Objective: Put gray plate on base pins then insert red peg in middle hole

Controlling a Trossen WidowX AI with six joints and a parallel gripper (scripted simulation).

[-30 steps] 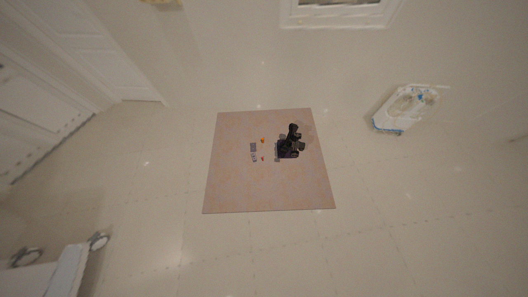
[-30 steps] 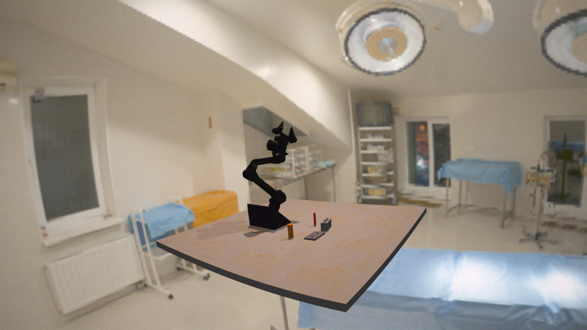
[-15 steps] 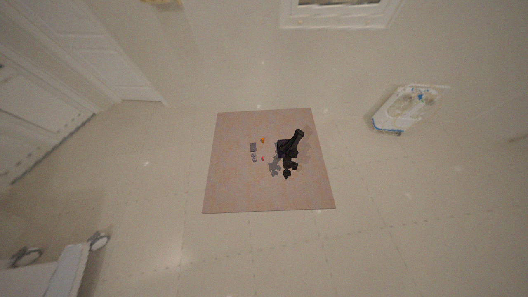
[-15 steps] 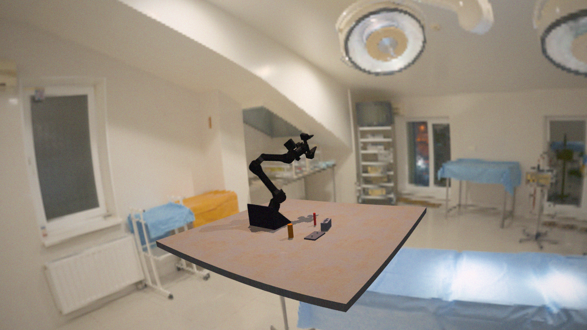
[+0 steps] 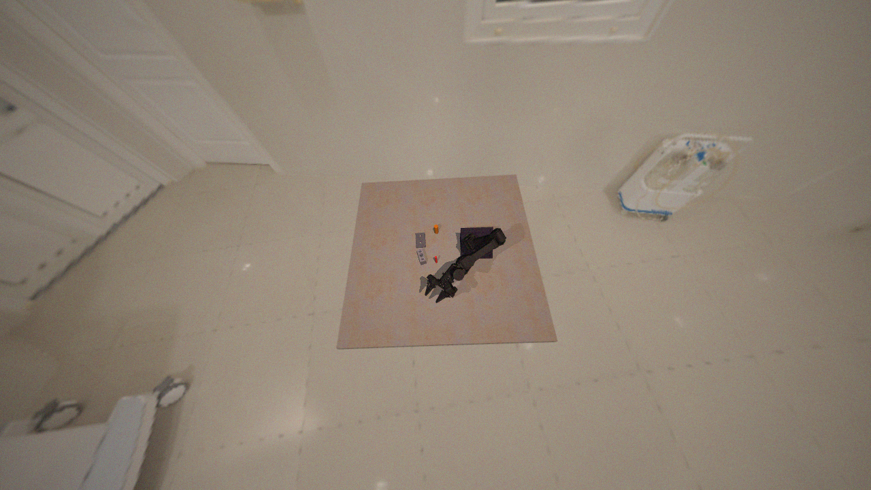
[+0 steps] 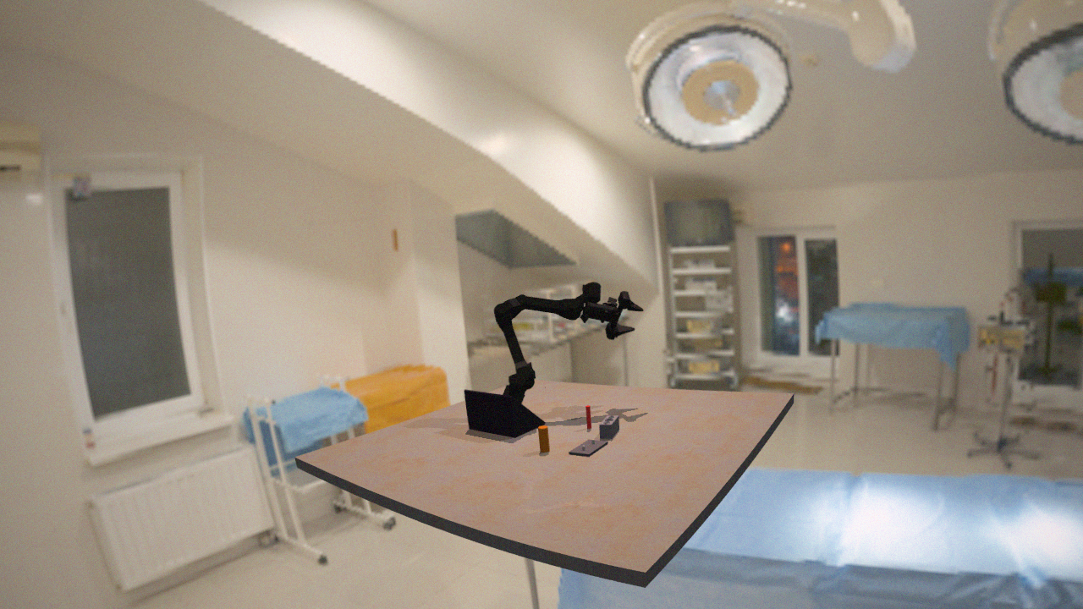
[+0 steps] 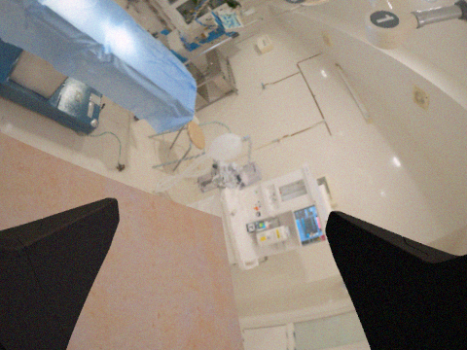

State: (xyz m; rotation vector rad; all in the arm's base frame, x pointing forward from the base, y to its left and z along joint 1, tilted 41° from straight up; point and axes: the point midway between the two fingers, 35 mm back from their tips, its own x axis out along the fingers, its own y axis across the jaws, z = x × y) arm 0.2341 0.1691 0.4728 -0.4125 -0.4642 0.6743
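The gray plate [image 5: 421, 258] [image 6: 607, 430], a thick block with holes in its top, stands on the table beside the base, touching or very near one end. The flat gray base [image 5: 418, 239] [image 6: 586, 451] has two short upright pins. The thin red peg [image 5: 435, 258] [image 6: 588, 418] stands upright on the robot's side of the plate. My gripper [image 5: 432, 297] [image 6: 636, 319] [image 7: 225, 218] is open and empty, high above the table and off to one side of the parts. The wrist view shows none of the parts.
An orange cylinder [image 5: 435, 229] [image 6: 543, 440] stands upright near the base, on the robot's side. The arm's dark mount [image 6: 499, 414] sits behind the parts. The table [image 5: 389, 316] [image 6: 484, 485] [image 7: 161, 272] ends at an edge seen in the wrist view.
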